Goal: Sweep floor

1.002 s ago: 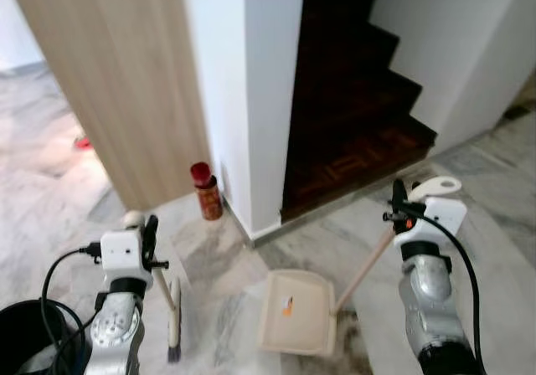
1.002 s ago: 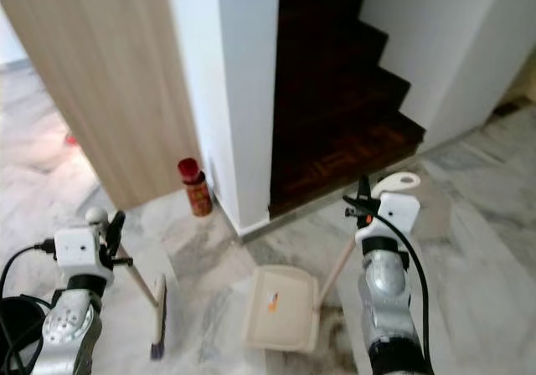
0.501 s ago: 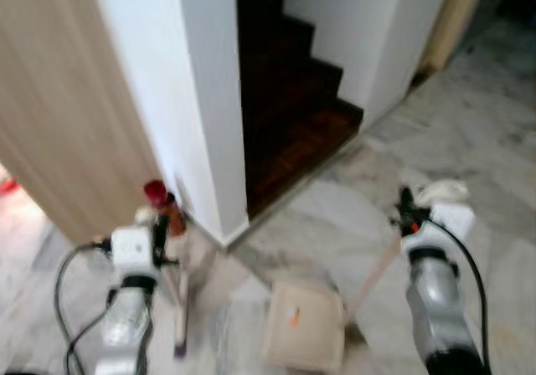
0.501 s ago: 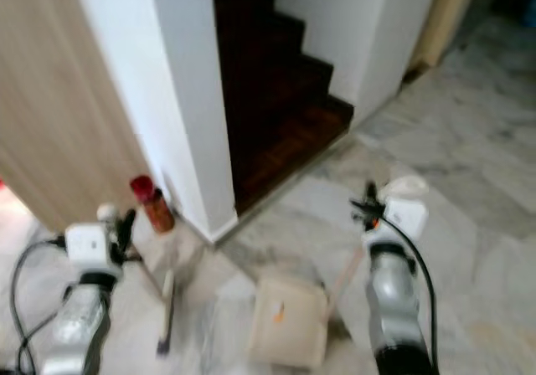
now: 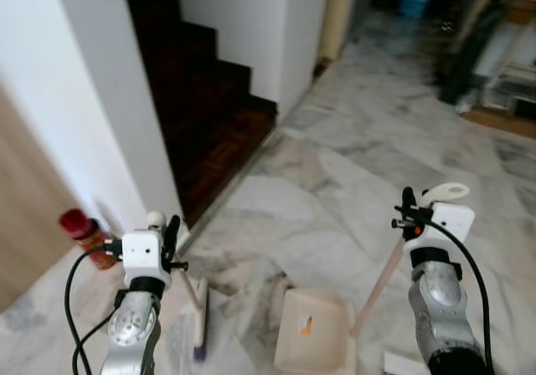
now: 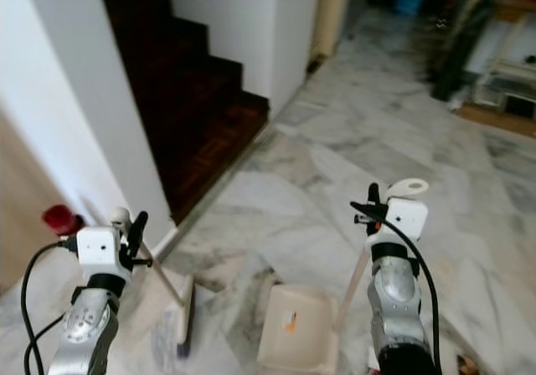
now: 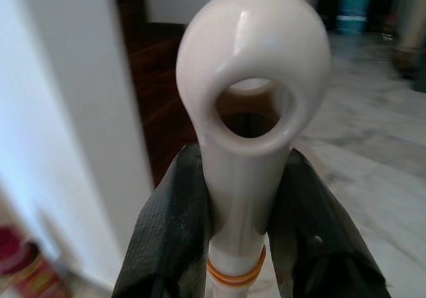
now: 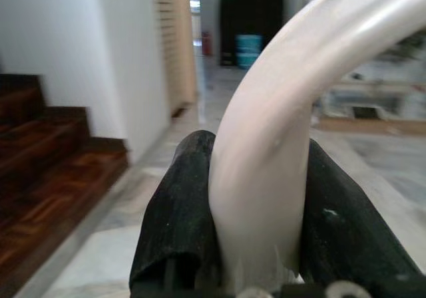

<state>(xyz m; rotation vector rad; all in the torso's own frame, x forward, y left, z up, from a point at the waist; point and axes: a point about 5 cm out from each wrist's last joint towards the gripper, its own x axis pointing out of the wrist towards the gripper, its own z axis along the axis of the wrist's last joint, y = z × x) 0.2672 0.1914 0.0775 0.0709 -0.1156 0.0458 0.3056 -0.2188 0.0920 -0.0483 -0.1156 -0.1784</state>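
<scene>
Left wrist view: fingers [image 7: 170,238] grip broom [image 7: 249,112]; right fingers [image 8: 176,211] grip dustpan [image 8: 273,145].

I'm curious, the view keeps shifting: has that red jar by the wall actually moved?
No. The red jar stands by the foot of the white wall, as before; the camera has turned, not the jar.

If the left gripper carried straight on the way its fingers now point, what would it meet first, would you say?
The left gripper, shut on the broom handle, points toward the dark wooden stairs. Probably the lowest step comes first, though depth is unclear; the white wall corner lies just to one side.
</scene>
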